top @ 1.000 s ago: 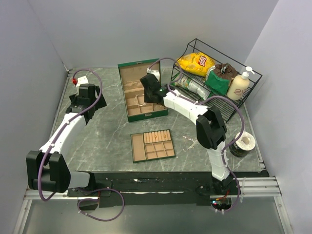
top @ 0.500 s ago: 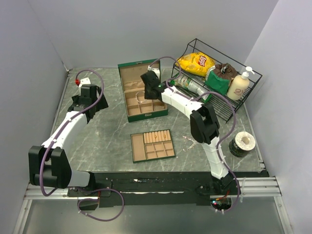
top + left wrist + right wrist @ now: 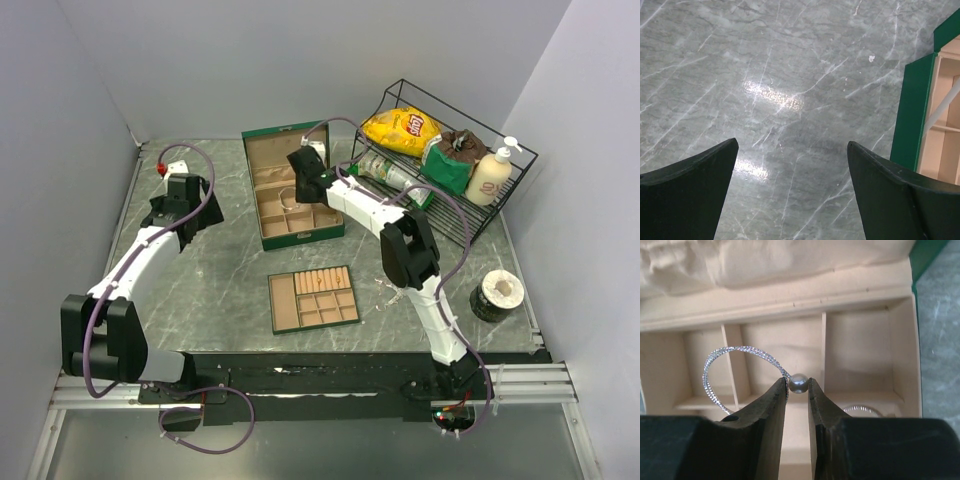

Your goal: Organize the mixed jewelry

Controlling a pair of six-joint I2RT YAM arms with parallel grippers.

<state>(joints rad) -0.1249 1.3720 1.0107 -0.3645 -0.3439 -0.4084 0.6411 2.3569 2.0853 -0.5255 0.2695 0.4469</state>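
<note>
Grey-green marble table (image 3: pixel 765 75) fills the left wrist view, and your left gripper (image 3: pixel 792 144) hangs over it with its jaws spread wide and nothing between them, at 9 o'clock of the green box (image 3: pixel 303 238). Your right gripper (image 3: pixel 797 385) is over the open box, its jaws drawn close and pinching the bangle (image 3: pixel 740 352) by its small pearl bead (image 3: pixel 798 383). The loop swings free toward 10 o'clock from the bead, above the tan compartments. Another silvery piece (image 3: pixel 860 410) already lies in the cell at 4 o'clock of the bead. A few loose pieces (image 3: pixel 385 288) sit on the table at 3 o'clock of the tray (image 3: pixel 271 300), which lies at 6 o'clock of the box. Expect the bangle to be very light and springy. The thin wire looks easy to bend if you squeeze across it, and the round bead is a slick, rolling hold that could pop out sideways. Keep your pinch gentle and centred on the bead. Lower the loop flat into a cell wide enough for it before you let go, so it does not catch on a divider. The fine pieces on the table will likely be limp and tangle-prone, so take each one by a thicker part.
</note>
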